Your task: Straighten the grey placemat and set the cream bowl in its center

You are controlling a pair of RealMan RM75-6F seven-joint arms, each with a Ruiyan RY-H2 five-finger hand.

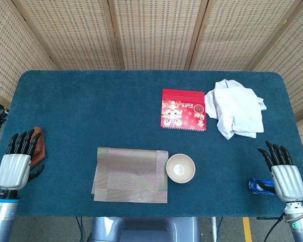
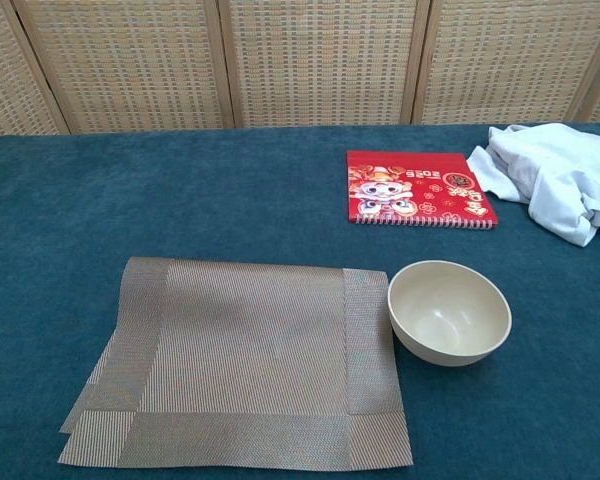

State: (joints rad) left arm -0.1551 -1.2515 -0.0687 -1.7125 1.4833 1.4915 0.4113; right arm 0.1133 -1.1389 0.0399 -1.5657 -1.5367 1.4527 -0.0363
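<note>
Since both of my hands sit way out at the lower corners of the head view, left hand [image 1: 12, 170] and right hand [image 1: 287, 180] both empty with fingers spread apart, nothing's touched yet. The grey placemat [image 1: 131, 175] lies low and center in the frame, folded over on itself along its far side, and the cream bowl [image 1: 180, 168] sits right against its right edge. My worry: tugging the mat flat will probably shove or tip that bowl, since they're basically touching. The woven mat looks slippery too, so a sloppy pinch could just drag it crooked.
</note>
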